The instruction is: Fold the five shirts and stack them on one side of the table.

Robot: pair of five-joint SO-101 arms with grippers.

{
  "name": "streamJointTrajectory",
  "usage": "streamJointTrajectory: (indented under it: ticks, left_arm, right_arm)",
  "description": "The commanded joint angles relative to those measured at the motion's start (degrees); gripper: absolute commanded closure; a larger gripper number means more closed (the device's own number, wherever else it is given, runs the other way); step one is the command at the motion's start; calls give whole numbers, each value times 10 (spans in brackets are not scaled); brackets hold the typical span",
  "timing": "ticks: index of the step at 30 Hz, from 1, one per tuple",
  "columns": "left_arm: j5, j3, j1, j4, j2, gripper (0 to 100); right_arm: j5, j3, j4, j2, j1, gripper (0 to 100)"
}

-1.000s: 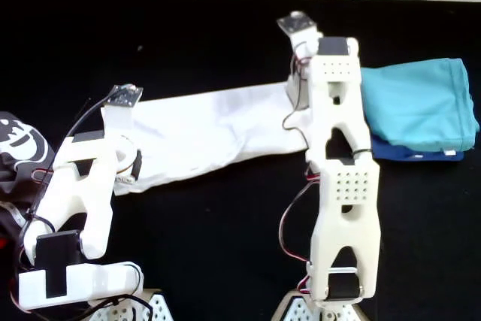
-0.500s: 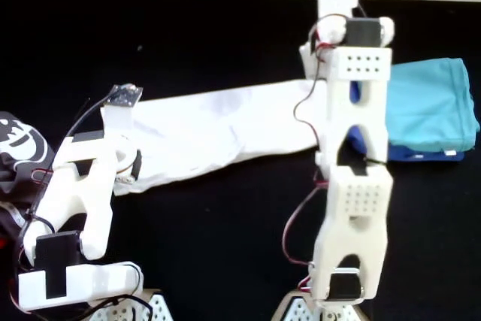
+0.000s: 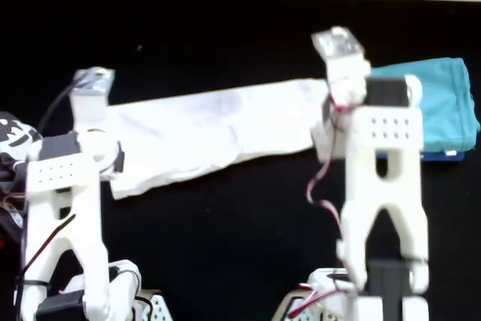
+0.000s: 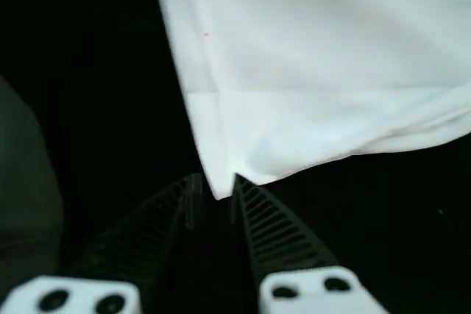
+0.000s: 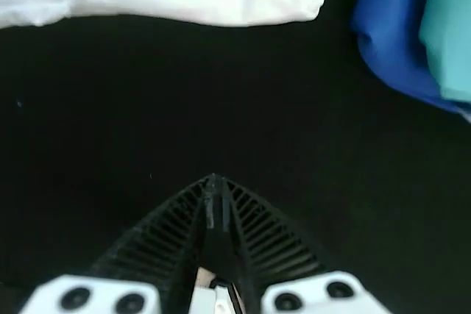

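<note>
From the high view the white shirt (image 3: pixel 218 129) lies stretched across the table (image 3: pixel 225 238); the left wrist view shows the left gripper (image 4: pixel 217 190) opening at its corner. In the right wrist view the right gripper (image 5: pixel 213 185) is pressed together on nothing, apart from the shirt.

Right arm (image 3: pixel 383 155): went up, then moved back toward 6 o'clock.
Left arm (image 3: pixel 64 178): stands taller.
White shirt (image 3: pixel 218 122): lies much as before.
</note>
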Motion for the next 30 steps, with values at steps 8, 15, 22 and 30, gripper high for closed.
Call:
streamJointTrajectory:
  ticks: [8,15,22,30]
  left_arm:
    - [19,-54,-44,-133,146,757]
    - [121,-185,-18,-79,349,756]
    - [164,-277,-4,-5,468,758]
    - [165,-395,-2,142,554,803]
  right_arm:
    - [86,226,5,-276,83,993]
    - [100,322,5,-396,102,993]
    - [99,387,6,-463,102,993]
    - [99,462,-36,-507,102,993]
